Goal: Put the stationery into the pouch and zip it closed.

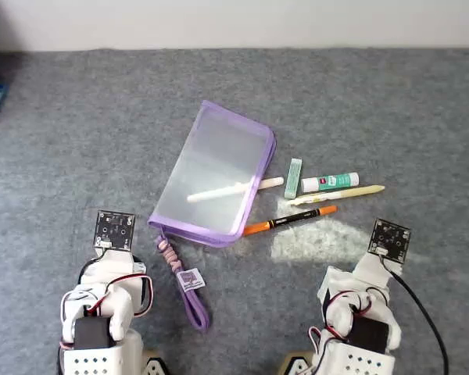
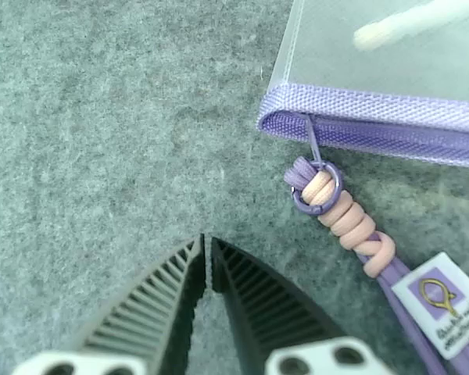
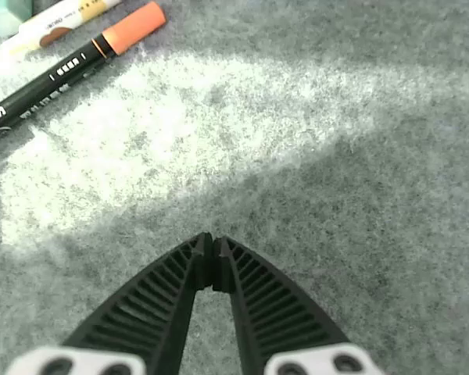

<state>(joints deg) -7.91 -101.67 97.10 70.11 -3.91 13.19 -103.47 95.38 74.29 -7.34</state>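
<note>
Beside the purple clear-fronted pouch (image 1: 211,176), toward the right arm: mint eraser (image 1: 294,178), glue stick (image 1: 330,182), yellow pen (image 1: 340,194), orange-capped marker (image 1: 289,220), print illegible. Across the pouch, white pen (image 1: 219,192), one end past its edge. Off its zip pull, braided strap (image 1: 184,285), white tag (image 2: 444,303) with purple emblem. Left pincer (image 2: 206,250) and right pincer (image 3: 212,248) closed tight, empty, above the grey counter (image 1: 78,141).
</note>
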